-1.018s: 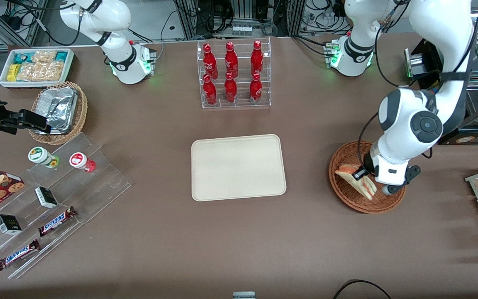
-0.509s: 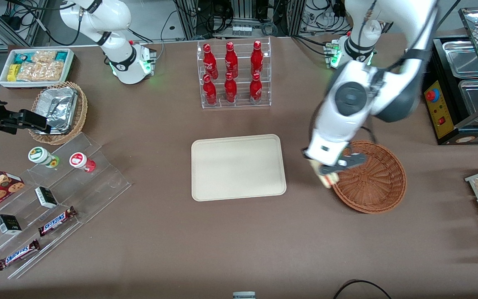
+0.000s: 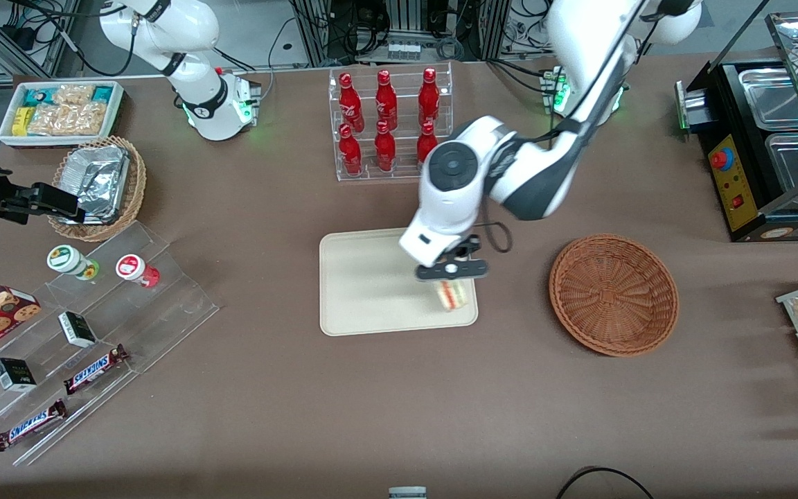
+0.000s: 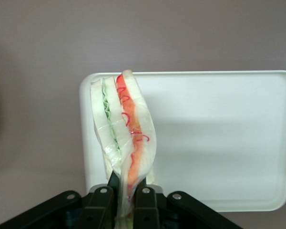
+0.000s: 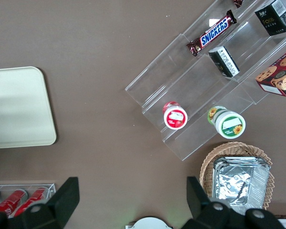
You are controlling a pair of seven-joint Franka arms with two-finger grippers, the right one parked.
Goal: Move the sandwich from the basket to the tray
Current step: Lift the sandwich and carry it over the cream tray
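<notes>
My gripper [image 3: 451, 281] [image 4: 126, 191] is shut on the sandwich [image 3: 451, 294] [image 4: 124, 126], a wedge of white bread with red-orange and green filling that hangs from the fingers. It is held above the cream tray [image 3: 371, 284] [image 4: 219, 138], over the tray's end nearest the basket and close to its front-camera edge. The reddish-brown wicker basket [image 3: 614, 294] sits beside the tray toward the working arm's end of the table, with nothing in it.
A clear rack of red bottles [image 3: 388, 125] stands farther from the front camera than the tray. Toward the parked arm's end are acrylic steps with snacks [image 3: 87, 333], a tan basket holding foil [image 3: 98, 184] and a white bin of packets [image 3: 59, 111].
The arm has lifted the sandwich out of the basket and carried it sideways to above the tray. The basket is left with nothing inside.
</notes>
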